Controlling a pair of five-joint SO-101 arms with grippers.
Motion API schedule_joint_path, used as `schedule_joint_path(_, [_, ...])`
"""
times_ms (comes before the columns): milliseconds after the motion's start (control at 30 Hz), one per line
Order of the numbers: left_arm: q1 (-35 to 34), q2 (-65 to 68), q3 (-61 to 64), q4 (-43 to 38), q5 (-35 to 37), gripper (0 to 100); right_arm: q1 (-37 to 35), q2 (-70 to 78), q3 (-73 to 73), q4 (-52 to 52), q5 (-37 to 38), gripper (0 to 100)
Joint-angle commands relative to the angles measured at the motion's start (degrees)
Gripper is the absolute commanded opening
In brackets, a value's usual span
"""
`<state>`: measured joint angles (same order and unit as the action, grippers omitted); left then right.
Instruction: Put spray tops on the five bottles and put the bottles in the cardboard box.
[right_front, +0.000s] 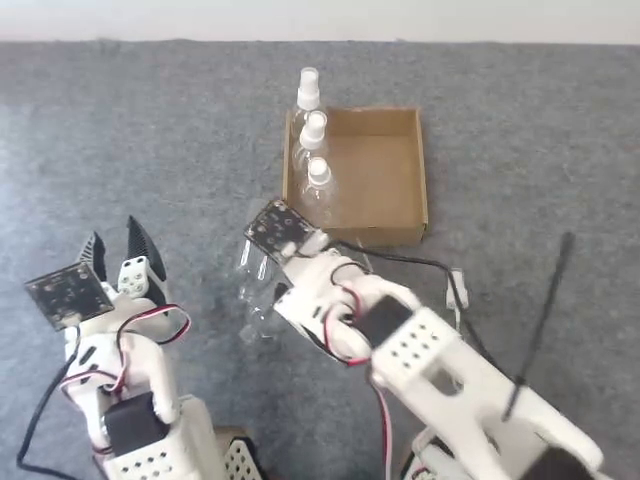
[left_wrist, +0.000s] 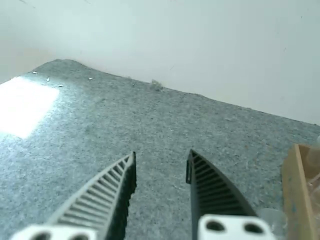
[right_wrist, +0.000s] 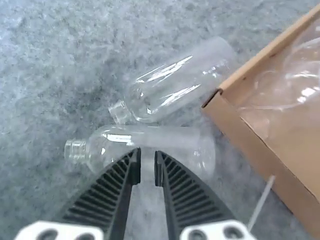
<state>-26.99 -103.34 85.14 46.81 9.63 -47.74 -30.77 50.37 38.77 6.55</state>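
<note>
The cardboard box (right_front: 375, 170) sits on the grey carpet at mid-back. Three clear bottles with white spray tops (right_front: 315, 130) stand in a row along its left wall. Two clear bottles without tops lie side by side on the carpet left of the box's front corner (right_front: 255, 290); one (right_wrist: 150, 145) is nearer, the other (right_wrist: 177, 82) beyond it by the box wall (right_wrist: 250, 135). My right gripper (right_wrist: 146, 152) hovers just over the nearer bottle, fingers a narrow slit apart and holding nothing. My left gripper (left_wrist: 160, 167) is open over bare carpet at the front left (right_front: 112, 250).
A black cable trails right of the right arm, and a small white spray top lies there. A thin white tube (right_wrist: 260, 200) lies by the box's front wall. A white wall (left_wrist: 200, 45) bounds the carpet's far edge.
</note>
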Motion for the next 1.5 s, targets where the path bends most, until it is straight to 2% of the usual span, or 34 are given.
schedule_joint_path(0, [0.0,-1.1,-0.4,-1.6,0.7,15,-0.1,4.5,-7.4,-1.9,0.8,0.6])
schedule_joint_path(267, [0.1,-1.1,-0.4,-1.6,0.7,15,0.4,17.6,-15.5,-2.1,0.8,0.6])
schedule_joint_path(533, [0.1,-1.1,-0.4,-1.6,0.7,15,6.1,27.1,-20.7,-1.3,1.1,0.6])
schedule_joint_path(833, [0.1,-1.1,-0.4,-1.6,0.7,15,7.5,28.1,-27.9,14.4,1.3,0.6])
schedule_joint_path(1000, [0.1,-1.1,-0.4,-1.6,0.7,15,8.4,28.1,-27.9,18.2,1.5,0.6])
schedule_joint_path(1200, [0.1,-1.1,-0.4,-1.6,0.7,15,8.1,27.5,-27.8,25.9,10.8,0.6])
schedule_joint_path(1467, [0.1,-1.1,-0.4,-1.6,0.7,15,8.0,26.9,-28.1,30.6,15.5,0.6])
